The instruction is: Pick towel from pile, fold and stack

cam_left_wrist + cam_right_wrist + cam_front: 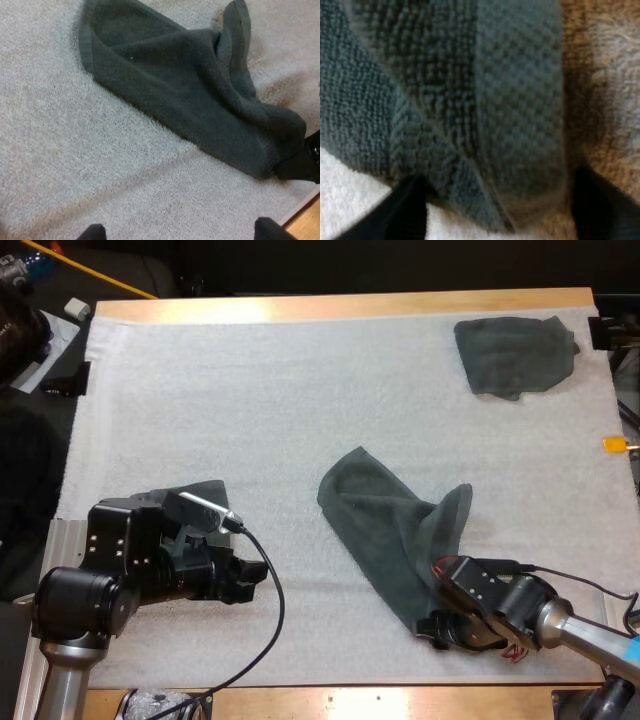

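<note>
Towel [385,535]: lies on the mat [250,390], just off centre toward 4 o'clock in the high view. It runs as a long strip from its free corner at 11 o'clock to a bunched end at 5 o'clock, with one flap turned up on the 2 o'clock side. Not flat, not folded.

Right gripper [435,625]: sits low at the towel's 5 o'clock end. In my right wrist view the fingers [410,207] stand wide, one on each side of the hemmed edge, and the cloth lies slack between them. I judge I am there because a hem end gives a firm pinch for pulling the strip out flat.

Left gripper [250,580]: at 8 o'clock on the mat, well apart from the towel and pointed toward it. Fingers are wide over bare mat and hold nothing. I judge it is waiting to take the opposite corner.

Second towel [515,355]: at 1 o'clock near the mat's far edge, roughly bunched. I cannot tell whether it is the pile or a finished fold.

Cloth corner [205,490]: shows just beyond my left arm; its extent is hidden.

Containers: the mat is the only thing bearing the towels, all of which lie loose on it.

Progress, judged: early, fold not yet begun.
</note>
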You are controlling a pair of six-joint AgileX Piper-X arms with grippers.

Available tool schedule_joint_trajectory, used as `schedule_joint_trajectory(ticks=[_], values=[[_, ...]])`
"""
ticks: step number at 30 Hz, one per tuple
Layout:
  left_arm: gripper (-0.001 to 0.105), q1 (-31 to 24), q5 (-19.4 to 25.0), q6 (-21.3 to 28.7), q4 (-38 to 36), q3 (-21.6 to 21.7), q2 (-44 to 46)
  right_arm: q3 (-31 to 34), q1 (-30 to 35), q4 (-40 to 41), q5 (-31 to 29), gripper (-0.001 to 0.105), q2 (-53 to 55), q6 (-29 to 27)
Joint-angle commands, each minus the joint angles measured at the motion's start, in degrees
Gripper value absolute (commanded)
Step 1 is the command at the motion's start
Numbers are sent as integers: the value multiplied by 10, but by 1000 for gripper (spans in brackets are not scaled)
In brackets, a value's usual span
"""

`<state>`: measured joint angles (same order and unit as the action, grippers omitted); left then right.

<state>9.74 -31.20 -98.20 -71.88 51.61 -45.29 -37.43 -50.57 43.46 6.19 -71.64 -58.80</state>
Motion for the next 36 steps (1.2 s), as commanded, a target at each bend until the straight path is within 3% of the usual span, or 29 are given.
schedule_joint_trajectory(ticks=[1, 5, 9, 28, 36], values=[[58, 0, -3, -1, -6, 2, 1, -4, 0, 7, -3, 45, -8, -2], [58, -1, -4, 0, -6, 2, 0, -4, -1, 0, -7, 20, -13, 2], [58, -1, -3, 2, -5, 2, -2, -4, -2, -4, -9, 2, -12, -1], [58, 18, -20, 15, 64, -16, -31, -8, -1, 62, -41, 0, 30, -34], [59, 94, -17, 10, 140, -31, -110, -8, 1, 67, -43, 0, 33, -31]])
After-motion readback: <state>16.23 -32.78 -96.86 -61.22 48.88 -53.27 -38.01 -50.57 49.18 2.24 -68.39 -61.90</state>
